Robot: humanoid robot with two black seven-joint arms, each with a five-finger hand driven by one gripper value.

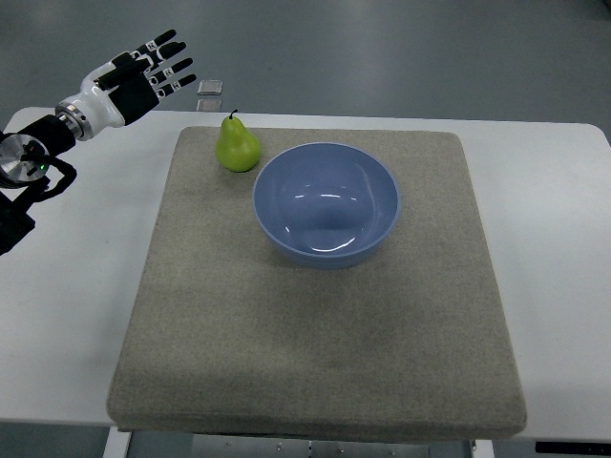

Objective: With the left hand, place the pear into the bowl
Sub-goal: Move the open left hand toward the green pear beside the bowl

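A green pear (238, 145) stands upright on the grey mat (315, 324), near its far left corner. A blue bowl (326, 203) sits on the mat just right of the pear, empty. My left hand (143, 74) hovers over the table's far left edge, left of and beyond the pear, fingers spread and holding nothing. The right arm is out of view.
The mat lies on a white table (67, 305). A small clear square object (210, 88) lies on the floor beyond the table's far edge, near my left hand's fingertips.
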